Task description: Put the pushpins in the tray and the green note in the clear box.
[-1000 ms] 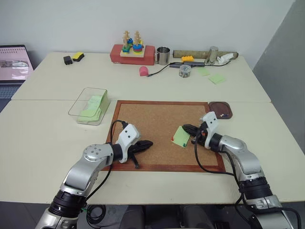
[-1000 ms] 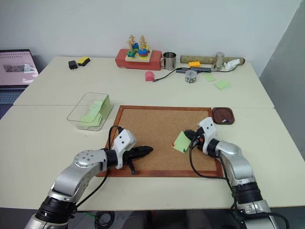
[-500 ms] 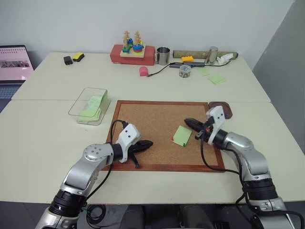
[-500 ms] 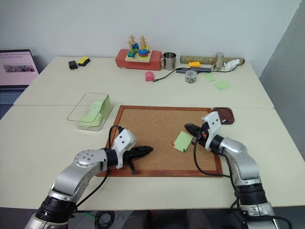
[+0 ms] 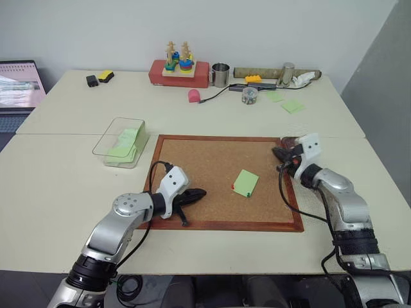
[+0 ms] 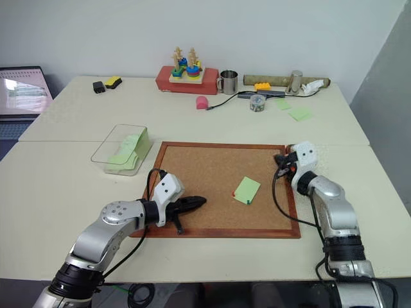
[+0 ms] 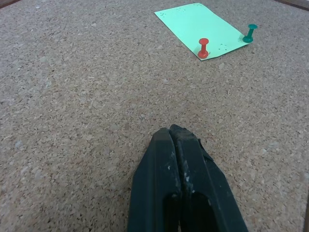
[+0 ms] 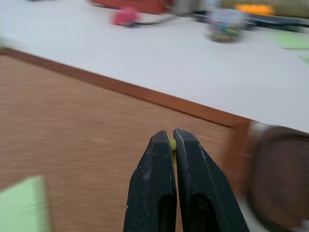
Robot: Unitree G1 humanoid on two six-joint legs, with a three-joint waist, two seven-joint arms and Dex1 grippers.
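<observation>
At the far right corner of the corkboard: right gripper [image 5: 280, 154] clenched on a tiny yellow-headed pushpin [image 8: 172, 144], beside the small dark brown rounded tray [image 8: 280, 179].
Right arm: reaches forward, gripper about level, aimed forward and left, the tray off to its right.
Left gripper [image 7: 179, 159]: clenched on nothing, hanging low over the near left part of the wood-framed corkboard [image 5: 205, 167].
Light green square paper note [image 5: 246, 183]: mid-board, pinned by a red pushpin [image 7: 203, 47] and a green pushpin [image 7: 250, 32].
Handling: pins probably light, slippery, sharp-tipped; pinch the plastic head. Note thin, floppy; take an edge.
Clear plastic rectangular box [image 5: 119, 142]: left of the board, on the table.
</observation>
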